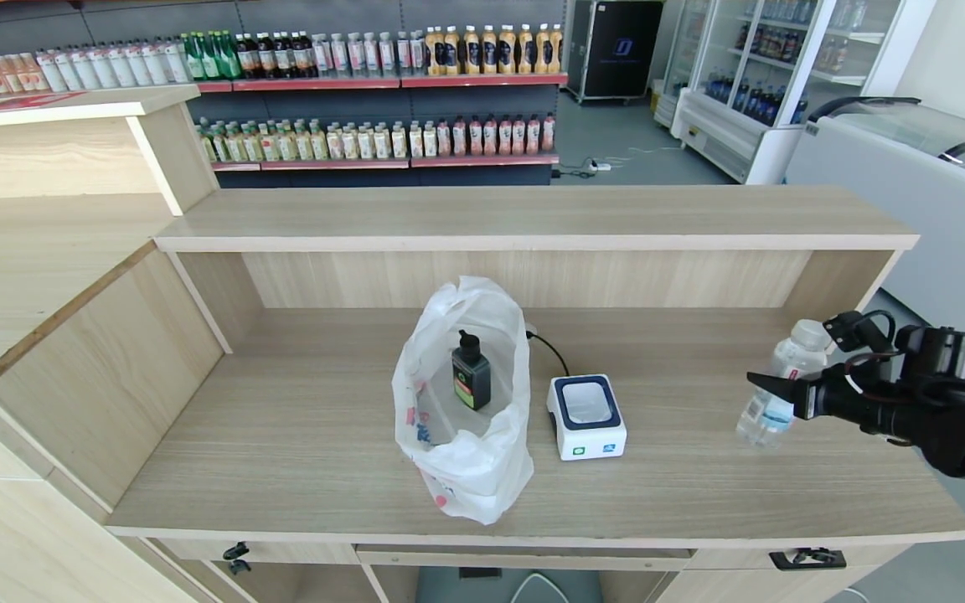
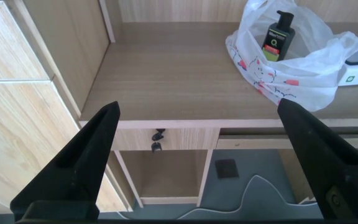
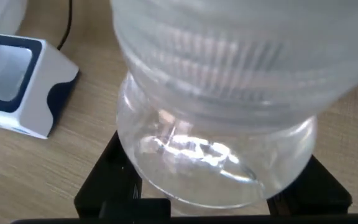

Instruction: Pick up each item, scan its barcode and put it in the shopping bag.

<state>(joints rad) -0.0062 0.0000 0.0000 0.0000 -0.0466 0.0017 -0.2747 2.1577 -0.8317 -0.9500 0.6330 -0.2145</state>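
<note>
A clear water bottle (image 1: 792,356) with a white cap leans slightly at the right end of the counter (image 1: 281,452). My right gripper (image 1: 771,387) is shut on the water bottle around the middle of its body; in the right wrist view the bottle (image 3: 229,93) sits between the black fingers (image 3: 114,180). A white shopping bag (image 1: 466,452) stands open mid-counter with a dark pump bottle (image 1: 471,373) upright inside. The white barcode scanner (image 1: 585,415) sits just right of the bag. My left gripper (image 2: 197,107) is open and holds nothing, hanging off the counter's front left, with the bag (image 2: 303,74) beyond it.
A raised wooden ledge (image 1: 533,218) walls the back of the counter and a side panel (image 1: 114,368) closes its left. The scanner's black cable (image 1: 549,352) runs back behind the bag. Drawers with a key (image 2: 158,140) lie under the front edge.
</note>
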